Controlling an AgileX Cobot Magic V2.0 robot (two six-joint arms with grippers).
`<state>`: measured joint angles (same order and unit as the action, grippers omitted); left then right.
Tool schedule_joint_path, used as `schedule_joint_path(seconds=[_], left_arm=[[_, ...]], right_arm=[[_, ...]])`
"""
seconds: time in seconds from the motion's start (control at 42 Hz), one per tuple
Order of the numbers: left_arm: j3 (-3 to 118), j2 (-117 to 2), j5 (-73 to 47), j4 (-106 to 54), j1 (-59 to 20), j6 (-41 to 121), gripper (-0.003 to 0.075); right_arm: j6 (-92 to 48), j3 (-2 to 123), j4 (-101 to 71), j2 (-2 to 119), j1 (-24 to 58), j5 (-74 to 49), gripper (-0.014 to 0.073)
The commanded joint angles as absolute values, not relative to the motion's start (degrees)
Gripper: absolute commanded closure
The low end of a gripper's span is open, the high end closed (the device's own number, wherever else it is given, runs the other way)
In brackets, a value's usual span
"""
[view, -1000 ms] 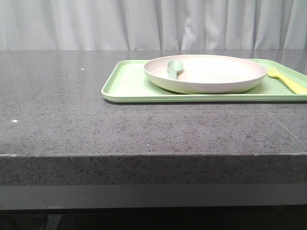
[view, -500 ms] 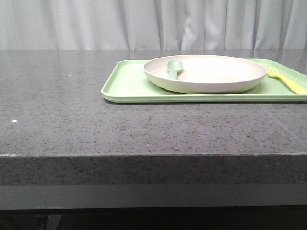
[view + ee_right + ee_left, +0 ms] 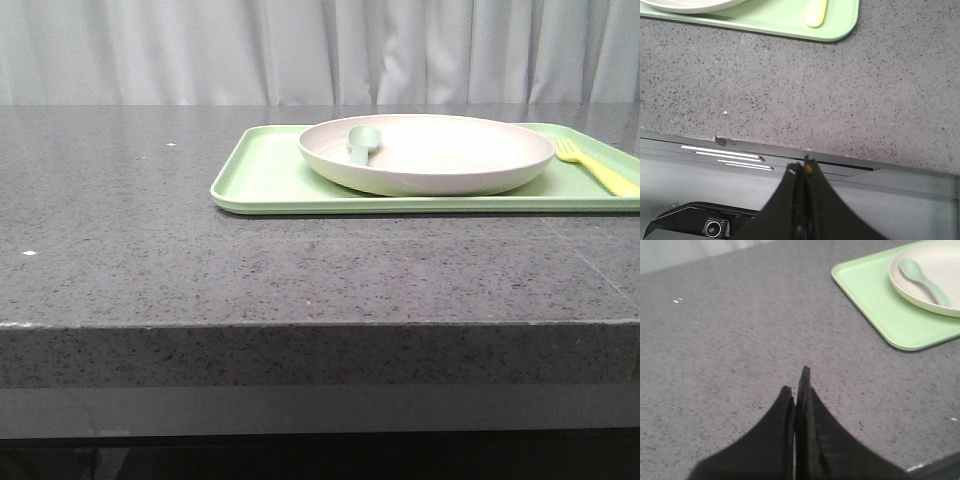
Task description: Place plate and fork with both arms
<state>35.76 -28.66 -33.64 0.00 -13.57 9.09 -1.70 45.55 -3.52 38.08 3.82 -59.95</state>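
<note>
Two grippers, both pressed closed and holding nothing: our left gripper (image 3: pixel 796 382) hangs over bare grey counter (image 3: pixel 120 230), and our right gripper (image 3: pixel 801 172) sits back past the counter's near edge. Neither arm shows in the front view.

We see the plate (image 3: pixel 440 160) resting on the light-green tray (image 3: pixel 265 180), which lies toward two o'clock on the counter from the front. A pale green spoon (image 3: pixel 362 143) lies in the plate near its nine o'clock rim. The fork (image 3: pixel 598 170) lies on the tray just beside the plate at its three o'clock side, apart from it, tines pointing away from us. In the right wrist view only its handle end (image 3: pixel 815 12) shows.

We judge the task either not yet begun or already finished, and we cannot tell which. If plate and fork are meant to leave the tray, everything remains: each arm must open, reach in and lift its piece
</note>
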Motion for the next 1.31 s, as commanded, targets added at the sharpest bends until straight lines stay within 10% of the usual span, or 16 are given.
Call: schedule_joint_path(seconds=[0.0, 0.548, 1.286], left_arm=[[31.64, -23.91, -23.84, 0.48, -10.73, 9.35, 0.0738], [-0.37, 1.84, -0.86, -6.49, -2.85, 9.28, 0.0738], [-0.52, 1.30, 4.74, -3.26, -2.96, 1.46, 0.0738]], right_arm=[[-1.75, 46.89, -3.28, 38.04, 3.78, -56.80, 0.0662], [-1.75, 46.89, -3.28, 38.04, 3.78, -56.80, 0.0662], [-1.75, 46.89, -3.28, 38.04, 3.78, -57.08, 0.0662]])
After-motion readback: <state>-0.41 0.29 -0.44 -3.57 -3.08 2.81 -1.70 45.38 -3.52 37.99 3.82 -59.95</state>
